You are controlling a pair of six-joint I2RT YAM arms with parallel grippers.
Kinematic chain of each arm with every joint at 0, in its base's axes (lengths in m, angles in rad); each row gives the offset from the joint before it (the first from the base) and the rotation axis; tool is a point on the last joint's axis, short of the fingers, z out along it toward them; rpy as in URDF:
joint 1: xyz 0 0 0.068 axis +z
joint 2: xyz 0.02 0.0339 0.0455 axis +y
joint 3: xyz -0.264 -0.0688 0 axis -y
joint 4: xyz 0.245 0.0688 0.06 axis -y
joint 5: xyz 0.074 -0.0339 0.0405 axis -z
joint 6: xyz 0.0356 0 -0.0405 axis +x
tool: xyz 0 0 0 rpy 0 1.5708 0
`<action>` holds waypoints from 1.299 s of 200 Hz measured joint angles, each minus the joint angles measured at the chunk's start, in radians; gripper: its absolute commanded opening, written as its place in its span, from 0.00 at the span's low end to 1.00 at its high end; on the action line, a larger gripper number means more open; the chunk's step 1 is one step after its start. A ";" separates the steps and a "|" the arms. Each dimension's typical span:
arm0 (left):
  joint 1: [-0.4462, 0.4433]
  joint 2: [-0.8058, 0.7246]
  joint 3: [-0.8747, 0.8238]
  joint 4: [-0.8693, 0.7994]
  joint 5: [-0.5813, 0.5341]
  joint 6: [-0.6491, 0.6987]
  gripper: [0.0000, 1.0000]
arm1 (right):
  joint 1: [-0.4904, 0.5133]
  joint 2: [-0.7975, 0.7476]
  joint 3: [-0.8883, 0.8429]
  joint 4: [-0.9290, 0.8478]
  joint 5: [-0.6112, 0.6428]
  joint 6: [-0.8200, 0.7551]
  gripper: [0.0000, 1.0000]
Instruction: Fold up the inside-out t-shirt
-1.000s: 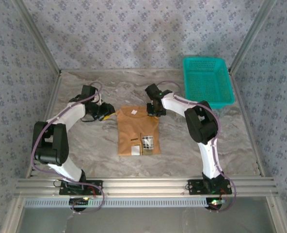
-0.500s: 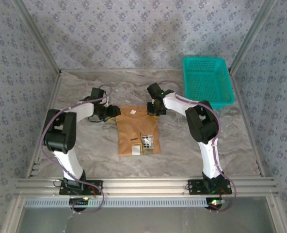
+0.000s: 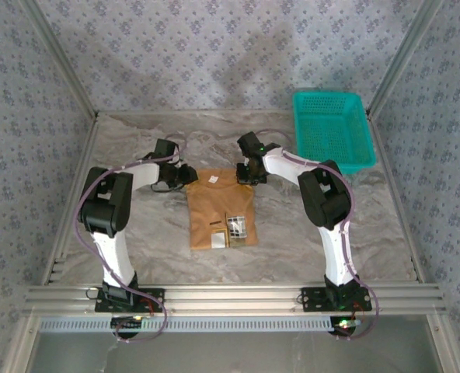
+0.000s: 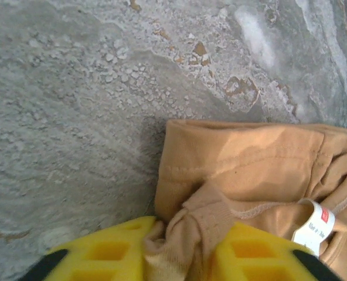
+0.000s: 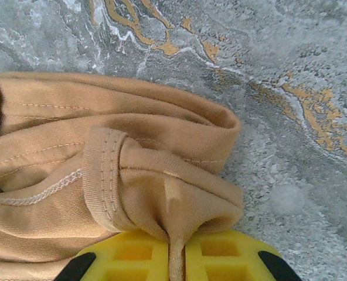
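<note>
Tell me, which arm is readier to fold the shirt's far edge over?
Probably right. The right gripper pinches a thin fold of the shirt at its far right corner, jaws nearly together. The left gripper has a thicker bunch between wider-set jaws, so its hold looks less sure.

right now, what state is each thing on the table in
tan-orange cotton t-shirt: folded into a flat rectangle, white labels showing, both far corners pinched
teal plastic mesh basket: upright, empty
left fingers: shut on the t-shirt's far left corner
right fingers: shut on the t-shirt's far right corner
</note>
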 measured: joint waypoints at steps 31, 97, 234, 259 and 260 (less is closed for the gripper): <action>-0.014 0.022 0.019 0.019 0.007 -0.012 0.00 | -0.006 0.000 -0.001 0.000 -0.014 -0.004 0.07; -0.043 0.016 0.042 0.022 0.075 -0.043 0.00 | -0.024 -0.013 -0.005 -0.001 -0.044 -0.023 0.00; 0.005 -0.167 0.158 -0.089 0.101 -0.096 0.00 | -0.086 -0.211 0.077 -0.060 -0.095 -0.026 0.00; 0.013 -0.164 0.288 -0.141 0.102 -0.093 0.00 | -0.105 -0.193 0.221 -0.099 -0.105 -0.029 0.01; 0.013 -0.163 0.296 -0.142 0.103 -0.093 0.00 | -0.105 -0.193 0.225 -0.100 -0.106 -0.029 0.01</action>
